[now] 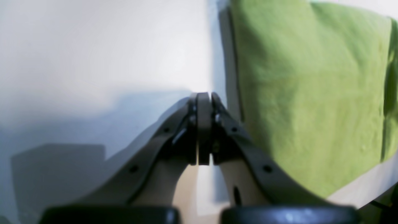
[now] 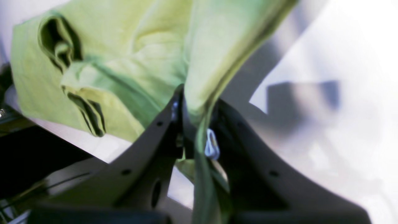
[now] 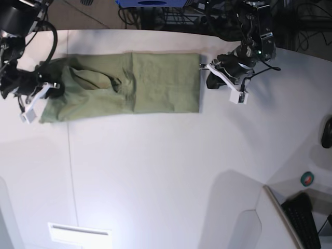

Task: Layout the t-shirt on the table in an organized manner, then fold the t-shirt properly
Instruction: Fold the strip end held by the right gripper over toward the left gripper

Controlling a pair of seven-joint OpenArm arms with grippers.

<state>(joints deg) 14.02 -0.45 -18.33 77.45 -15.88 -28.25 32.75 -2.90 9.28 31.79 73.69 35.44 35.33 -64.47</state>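
Note:
The green t-shirt lies spread lengthwise across the far part of the white table, bunched and creased at its left end. My right gripper sits at that left end. In the right wrist view it is shut on a raised fold of the t-shirt, with a small white tag showing between the fingers. My left gripper rests just off the shirt's right edge. In the left wrist view it is shut with nothing in it, over bare table, with the t-shirt lying flat beside it.
A thin dark seam runs down the table's left part. A white slab lies near the front edge. At the right stand a dark object, a tape roll and a keyboard. Cables cover the dark floor behind.

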